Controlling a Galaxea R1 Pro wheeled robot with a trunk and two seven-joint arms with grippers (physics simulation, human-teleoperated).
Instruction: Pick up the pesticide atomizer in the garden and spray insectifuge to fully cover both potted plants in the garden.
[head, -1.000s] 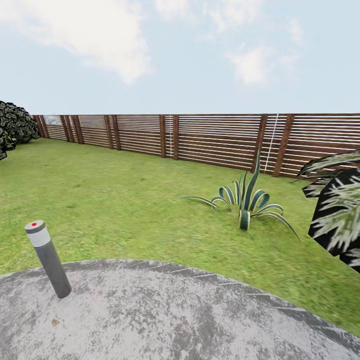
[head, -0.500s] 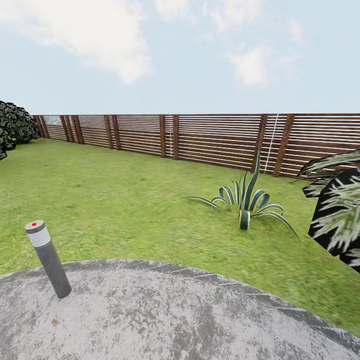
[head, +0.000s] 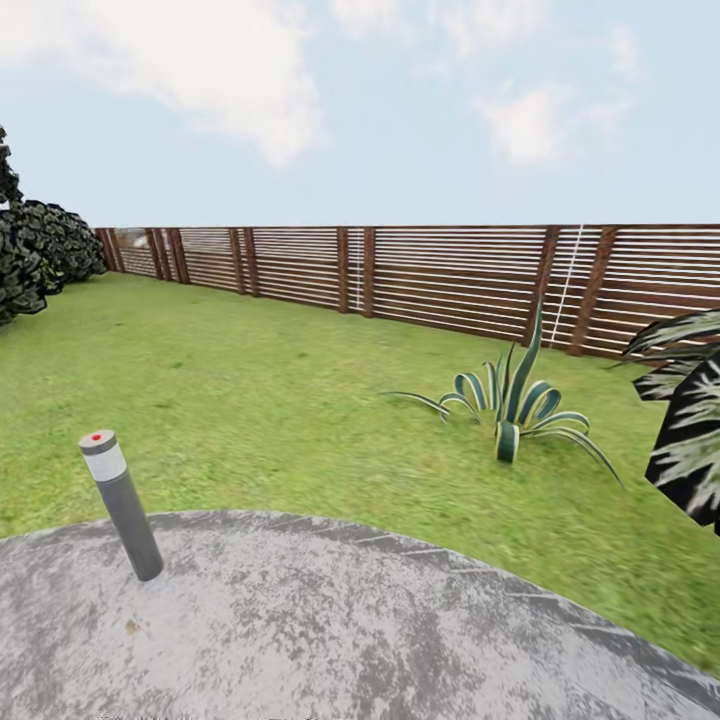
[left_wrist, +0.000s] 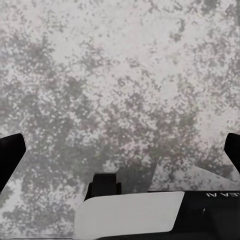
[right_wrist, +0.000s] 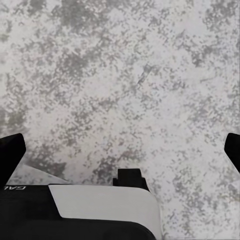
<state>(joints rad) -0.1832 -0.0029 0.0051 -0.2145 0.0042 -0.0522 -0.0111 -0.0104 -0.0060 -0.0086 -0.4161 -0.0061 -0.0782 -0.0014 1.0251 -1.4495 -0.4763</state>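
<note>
1. Left gripper (left_wrist: 120, 150): fingers spread wide, empty, over round grey mottled stone patio (left_wrist: 125, 75).
2. Right gripper (right_wrist: 120, 150): same, spread, empty.
3. Grey bollard lamp w/ red dot (head: 122, 504): patio edge.
4. Striped blue-green agave (head: 517, 406): on green lawn (head: 250, 400), near brown slatted fence (head: 450, 280).

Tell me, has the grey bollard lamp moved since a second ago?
No. The bollard lamp sits further right in the head view, but the fence and agave shifted right with it. The camera turned; the lamp stands at the same patio edge.

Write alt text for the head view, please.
A grey bollard lamp with a red dot stands at the edge of a round stone patio. Beyond lie green lawn, a striped agave and a brown slatted fence.
</note>
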